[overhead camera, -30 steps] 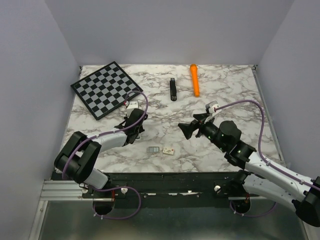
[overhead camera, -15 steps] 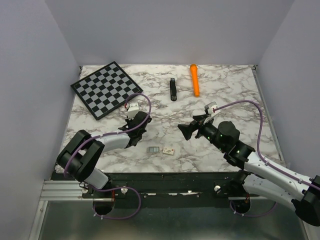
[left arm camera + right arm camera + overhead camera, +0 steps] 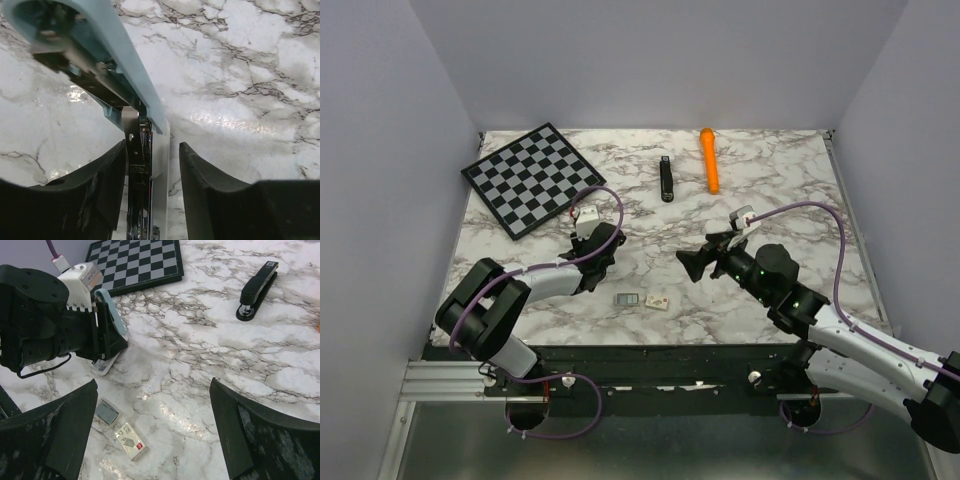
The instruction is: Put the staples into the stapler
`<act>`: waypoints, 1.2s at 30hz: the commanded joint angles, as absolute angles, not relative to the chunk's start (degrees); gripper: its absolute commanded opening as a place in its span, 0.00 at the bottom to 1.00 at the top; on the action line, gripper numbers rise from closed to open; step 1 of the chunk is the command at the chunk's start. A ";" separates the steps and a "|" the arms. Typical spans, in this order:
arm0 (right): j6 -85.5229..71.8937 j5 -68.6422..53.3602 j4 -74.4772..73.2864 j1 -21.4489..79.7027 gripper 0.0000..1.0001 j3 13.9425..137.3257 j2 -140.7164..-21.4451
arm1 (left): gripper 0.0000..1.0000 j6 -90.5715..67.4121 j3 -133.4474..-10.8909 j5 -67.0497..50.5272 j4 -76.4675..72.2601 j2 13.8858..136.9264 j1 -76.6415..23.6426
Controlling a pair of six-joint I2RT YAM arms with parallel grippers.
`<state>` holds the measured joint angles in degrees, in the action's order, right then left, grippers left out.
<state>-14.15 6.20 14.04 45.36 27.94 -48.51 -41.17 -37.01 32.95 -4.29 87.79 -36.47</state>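
My left gripper [image 3: 152, 150] stands half-wide astride a pale blue device [image 3: 112, 45], one pad clear of it. My right gripper [image 3: 152, 381] hangs wide and empty, presumably to straddle the staples [image 3: 106, 412] at 6 o'clock. The stapler [image 3: 256, 284] lies at 12 o'clock.

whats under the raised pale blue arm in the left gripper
Under the pale blue hinged arm: a silvery metal rail beside a white base, between the open jaws of the left gripper. Whether the rail is loaded cannot be seen; arm and fingers cover most of it.

Top camera overlooks the table [image 3: 800, 190]; wrist cameras view it close up.
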 commanded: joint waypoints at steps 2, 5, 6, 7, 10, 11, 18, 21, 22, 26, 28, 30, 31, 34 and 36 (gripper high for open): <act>-14.77 6.77 15.03 45.18 1.00 27.42 -48.25 | 0.62 -42.98 -37.35 32.52 -0.09 88.33 -36.65; -14.76 6.77 14.59 45.26 1.00 28.12 -48.87 | 0.74 -43.33 -37.88 32.17 1.58 87.02 -36.65; -14.85 6.94 14.42 45.18 1.00 28.30 -48.95 | 0.75 -43.16 -37.88 31.91 1.67 86.58 -36.65; -14.77 7.03 14.33 45.18 1.00 28.39 -49.30 | 0.77 -42.98 -37.79 31.82 1.50 86.05 -36.65; -14.33 6.95 14.15 45.18 1.00 29.00 -49.92 | 0.77 -42.45 -38.05 31.20 1.06 84.99 -36.65; -14.15 6.77 14.15 45.26 1.00 29.09 -50.18 | 0.77 -42.45 -38.40 31.11 1.32 85.34 -36.65; -14.15 5.01 13.10 45.18 1.00 30.76 -52.55 | 0.82 -43.24 -39.46 31.20 4.57 83.59 -36.21; -14.41 3.52 10.73 45.18 1.00 32.95 -54.14 | 0.88 -43.94 -38.76 30.41 5.36 80.69 -34.90; -14.68 3.17 10.03 45.26 1.00 33.66 -55.36 | 0.89 -44.29 -38.41 29.11 5.36 79.81 -34.46; -15.20 1.76 8.00 45.26 1.00 36.29 -58.27 | 0.89 -46.31 -35.17 22.53 4.23 74.55 -29.72; -15.47 0.71 7.65 45.26 1.00 36.91 -59.23 | 0.88 -47.81 -33.32 18.83 2.91 72.52 -25.17; -15.38 -1.91 7.12 45.18 1.00 37.70 -60.90 | 0.88 -48.51 -31.12 13.99 1.50 69.18 -22.51; -15.55 -2.72 6.77 45.18 1.00 38.23 -61.60 | 0.88 -48.43 -30.68 12.41 1.15 68.04 -21.11; -17.48 -6.14 4.23 45.26 1.00 42.26 -67.13 | 0.88 -47.20 -30.76 8.88 2.98 64.17 -17.41; -19.85 -8.78 0.37 45.52 1.00 45.77 -73.52 | 0.88 -46.58 -31.11 8.00 5.09 60.92 -15.65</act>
